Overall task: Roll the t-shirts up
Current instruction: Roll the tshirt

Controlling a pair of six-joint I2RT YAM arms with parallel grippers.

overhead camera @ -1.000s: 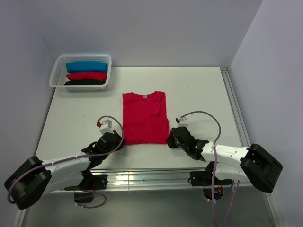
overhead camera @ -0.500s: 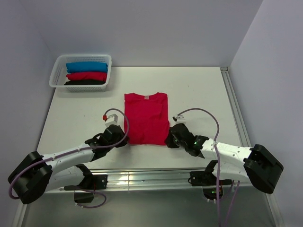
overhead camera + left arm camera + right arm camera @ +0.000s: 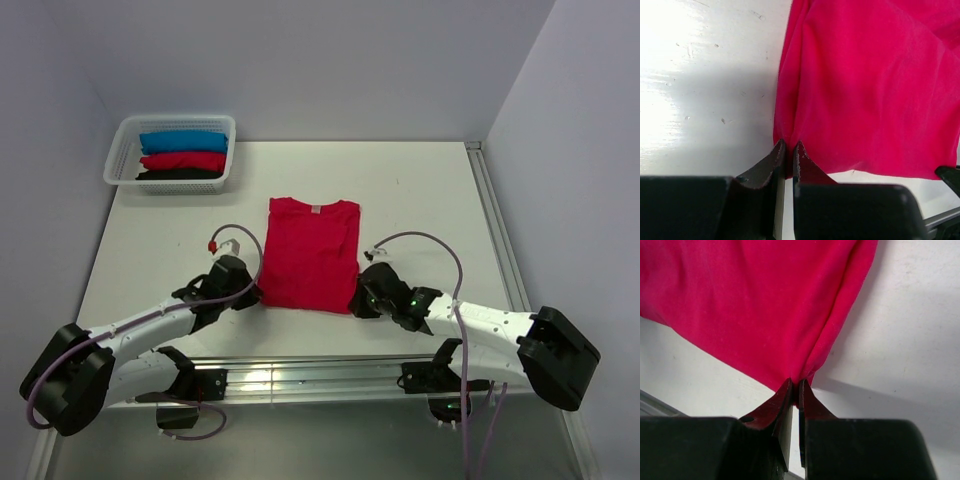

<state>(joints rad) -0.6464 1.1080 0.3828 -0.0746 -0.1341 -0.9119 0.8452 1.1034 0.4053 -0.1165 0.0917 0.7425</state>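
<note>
- White basket [image 3: 116, 163], beyond the crimson t-shirt [image 3: 311, 255], holds blue [image 3: 183, 141], red [image 3: 183, 160] and black [image 3: 180, 174] bundles.
- Left end effector [image 3: 789, 146] pinches the t-shirt's near-left hem corner.
- Right end effector [image 3: 795, 385] pinches its near-right corner, arms low over the counter [image 3: 420, 200].

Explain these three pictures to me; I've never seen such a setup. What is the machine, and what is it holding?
Two robot arms, the left arm and the right arm, are bolted at the near edge of a white table. The wide picture comes from a fixed camera above and behind them; the two close-ups come from a camera on each wrist, looking along its own claw. A crimson t-shirt lies spread on the table. The left claw and the right claw are each shut on a near corner of its hem. A white basket at the far left holds a blue bundle, a red bundle and a black bundle.
</note>
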